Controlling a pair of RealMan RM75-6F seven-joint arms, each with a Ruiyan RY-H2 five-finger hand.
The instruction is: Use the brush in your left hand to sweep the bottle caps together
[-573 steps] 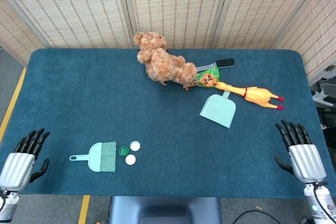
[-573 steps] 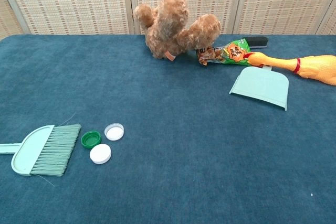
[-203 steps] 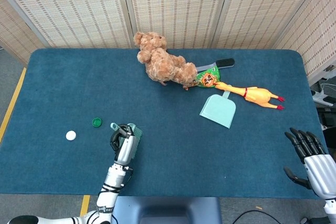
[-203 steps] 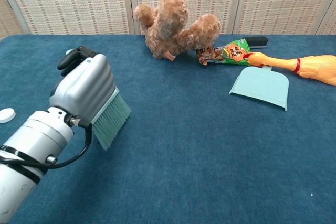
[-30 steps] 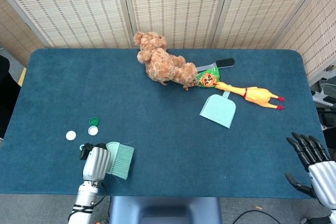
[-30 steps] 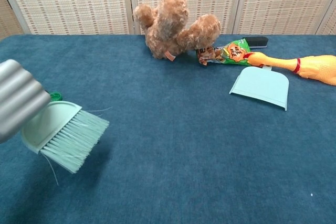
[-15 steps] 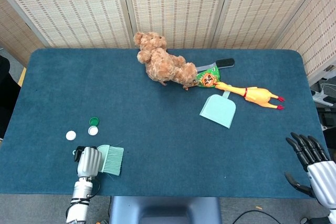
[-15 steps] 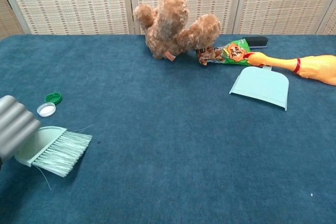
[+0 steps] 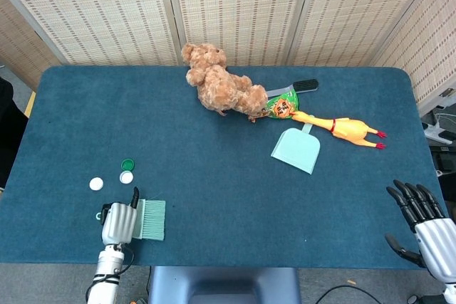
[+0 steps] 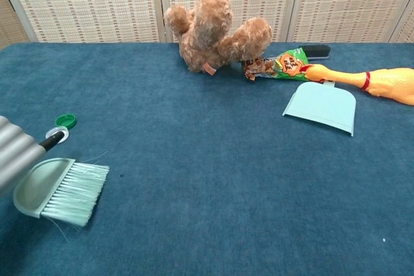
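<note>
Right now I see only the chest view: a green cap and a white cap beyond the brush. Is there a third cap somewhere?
Observer: Yes. A second white cap lies alone, left of the green cap and the first white cap.
Operator: And the right robot hand?
Observer: The right robot hand is open and holds nothing, by the near right corner of the table, far from the brush.

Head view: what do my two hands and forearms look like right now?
Left hand: ribbed silver back, black fingertip, white forearm with black joint rings and a thin black cable. Right hand: silver ribbed back, black fingers.
</note>
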